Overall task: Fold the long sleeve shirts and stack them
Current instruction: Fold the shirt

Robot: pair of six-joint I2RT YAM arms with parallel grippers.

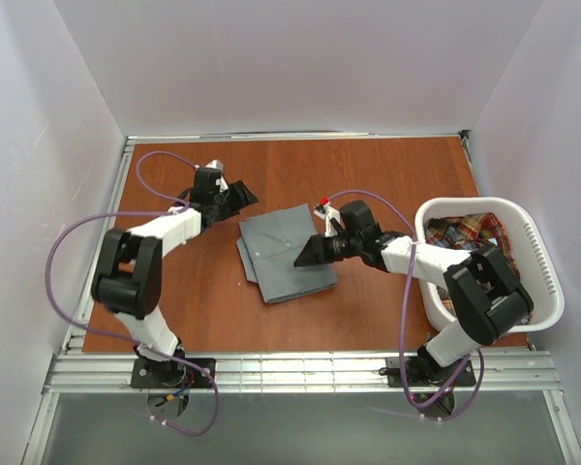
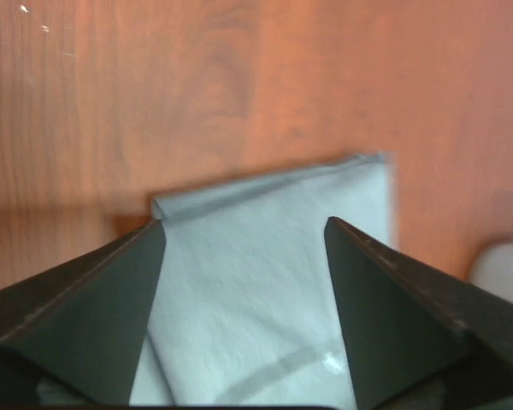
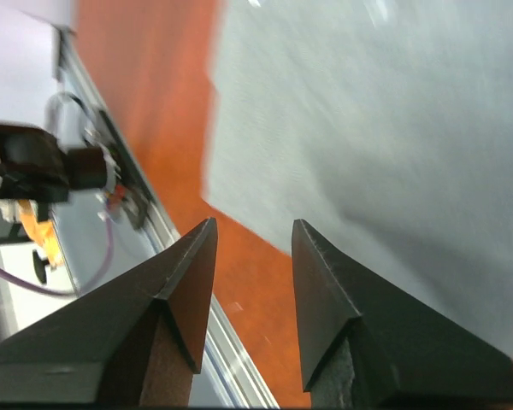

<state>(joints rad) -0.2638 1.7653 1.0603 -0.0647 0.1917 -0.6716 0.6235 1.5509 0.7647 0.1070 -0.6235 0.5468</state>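
Observation:
A plain grey long sleeve shirt lies folded into a rough rectangle in the middle of the wooden table. My left gripper hovers at its far left corner. In the left wrist view the left gripper stands wide open with the grey cloth spread beneath it and nothing pinched. My right gripper is low over the shirt's right side. From the right wrist, the right gripper shows a clear gap, with bare table below and the shirt's edge just beyond. A plaid shirt lies crumpled in the basket.
A white slotted laundry basket stands at the table's right edge, beside the right arm. White walls enclose the table on three sides. A metal rail runs along the near edge, and purple cables loop off both arms.

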